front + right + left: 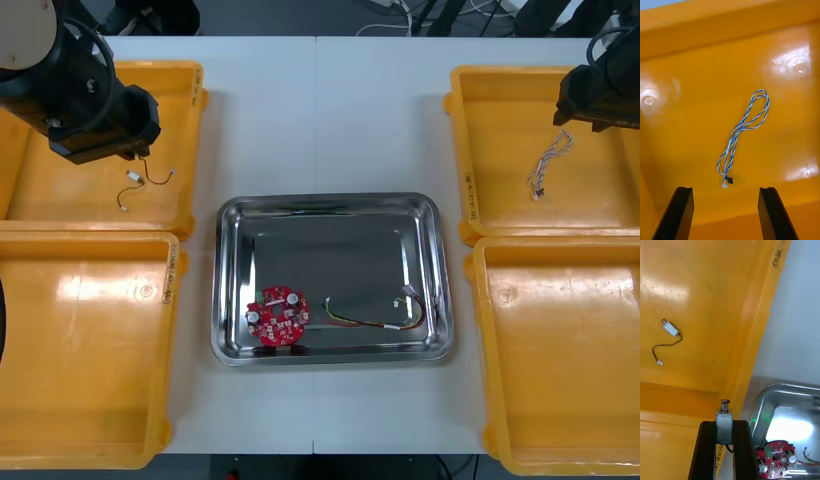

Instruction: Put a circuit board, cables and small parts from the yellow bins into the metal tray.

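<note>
Tray [330, 200] — 1 board [277, 315], prob. 1 cable [375, 318]; left gripper [724, 423]: 1 metal part [724, 414].

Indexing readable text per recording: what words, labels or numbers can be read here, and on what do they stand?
Nothing reads clearly.
Rim of the far left bin, dark handwriting: too blurred to read.
Rim of the far right bin, small marking: too small to read.
Rim of the near left bin, small marking: too small to read.
The circuit board: no legible print.
</note>
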